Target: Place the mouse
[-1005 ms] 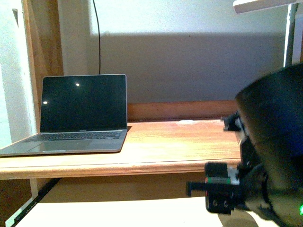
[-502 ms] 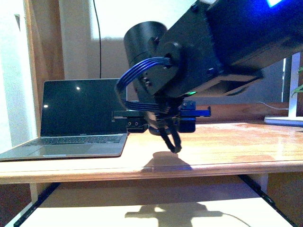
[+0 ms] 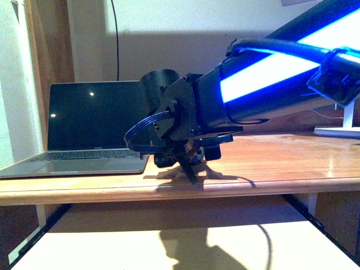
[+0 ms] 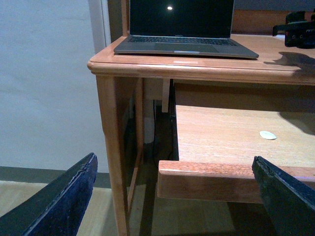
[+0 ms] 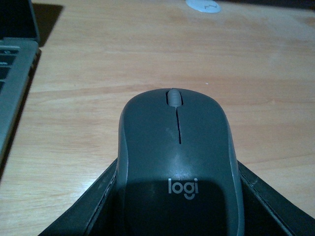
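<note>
mouse: dark grey, paler grey wheel and logo. worktop: orange-brown wood, fine grain lines. laptop: silver-grey shell, black screen (two white glare dots). right arm: black with a glowing blue-white strip, blue cable loop. disc: white. left pincer: black.

One laptop, one mouse, one wooden desk, and two small white discs: one disc at the top edge, the other disc at middle right.
</note>
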`<state>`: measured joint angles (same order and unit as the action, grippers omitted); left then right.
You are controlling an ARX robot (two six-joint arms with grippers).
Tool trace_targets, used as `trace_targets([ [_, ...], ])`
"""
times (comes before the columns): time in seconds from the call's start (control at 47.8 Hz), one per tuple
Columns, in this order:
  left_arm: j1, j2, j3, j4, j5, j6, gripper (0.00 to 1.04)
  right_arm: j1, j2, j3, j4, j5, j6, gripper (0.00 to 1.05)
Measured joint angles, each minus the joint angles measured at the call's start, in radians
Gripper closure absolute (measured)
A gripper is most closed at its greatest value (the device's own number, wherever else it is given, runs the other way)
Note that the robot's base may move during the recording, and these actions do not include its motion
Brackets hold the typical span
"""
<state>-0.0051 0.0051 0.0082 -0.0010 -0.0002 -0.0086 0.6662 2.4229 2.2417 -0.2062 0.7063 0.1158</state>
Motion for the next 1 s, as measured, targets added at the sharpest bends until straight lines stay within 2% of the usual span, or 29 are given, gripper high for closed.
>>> trace_targets([
  [0.167, 0.0, 0.0, 0.0, 0.0, 0.0, 0.0, 0.08, 0.001, 0.021, 0.019, -0.031, -0.027, 0.009, 0.49],
  [0.419, 0.0, 0.0, 0.0, 0.0, 0.0, 0.0, 0.08, 0.003, 0.011, -0.006, 0.034, -0.038, 0.04, 0.1],
  [0.482, 0.0, 0.0, 0.0, 0.0, 0.0, 0.0, 0.08, 0.0, -0.005, -0.041, 0.079, -0.038, 0.041, 0.06],
  [0.67, 0.0, 0.0, 0.0, 0.0, 0.0, 0.0, 0.08, -0.035, -0.15, -0.249, 0.262, -0.073, 0.045, 0.07],
  [0.796, 0.0, 0.0, 0.0, 0.0, 0.0, 0.0, 0.08, -0.085, -0.351, -0.479, 0.426, -0.09, 0.022, 0.07],
  [0.879, 0.0, 0.0, 0.0, 0.0, 0.0, 0.0, 0.08, -0.136, -0.569, -0.746, 0.54, -0.177, 0.023, 0.07],
  [1.005, 0.0, 0.0, 0.0, 0.0, 0.0, 0.0, 0.08, -0.17, -0.77, -1.04, 0.599, -0.347, 0.046, 0.07],
])
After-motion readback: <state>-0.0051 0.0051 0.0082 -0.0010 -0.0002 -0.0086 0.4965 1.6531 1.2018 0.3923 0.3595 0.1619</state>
